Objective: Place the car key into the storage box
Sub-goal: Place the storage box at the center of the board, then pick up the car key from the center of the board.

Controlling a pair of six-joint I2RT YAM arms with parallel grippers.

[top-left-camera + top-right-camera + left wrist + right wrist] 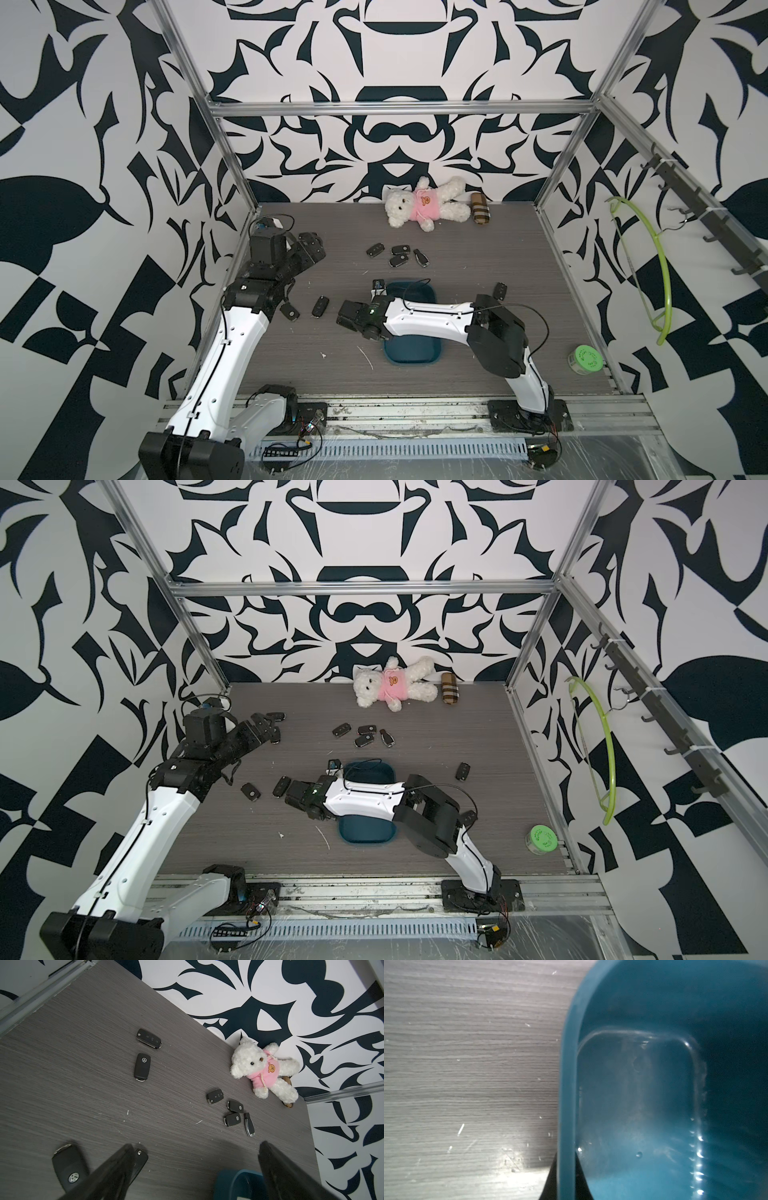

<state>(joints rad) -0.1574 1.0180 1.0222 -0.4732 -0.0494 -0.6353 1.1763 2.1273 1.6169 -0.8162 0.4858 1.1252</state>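
Observation:
The storage box (411,353) is a dark teal tray at mid-table, partly under my right arm in both top views. My right gripper (566,1159) is shut on the storage box, one black finger on each side of its left wall (566,1084). The part of its inside shown there holds nothing. Several black car keys lie loose: a cluster (395,255) behind the box, four (320,306) to its left, two (500,290) to its right. My left gripper (195,1147) hangs open and empty above the table's left side, one finger covering part of a key (140,1157).
A white teddy bear in a pink top (419,203) and a brown plaid pouch (480,210) lie against the back wall. A green round container (585,359) stands at the front right. A green hanger (656,266) hangs on the right wall. Metal frame posts border the table.

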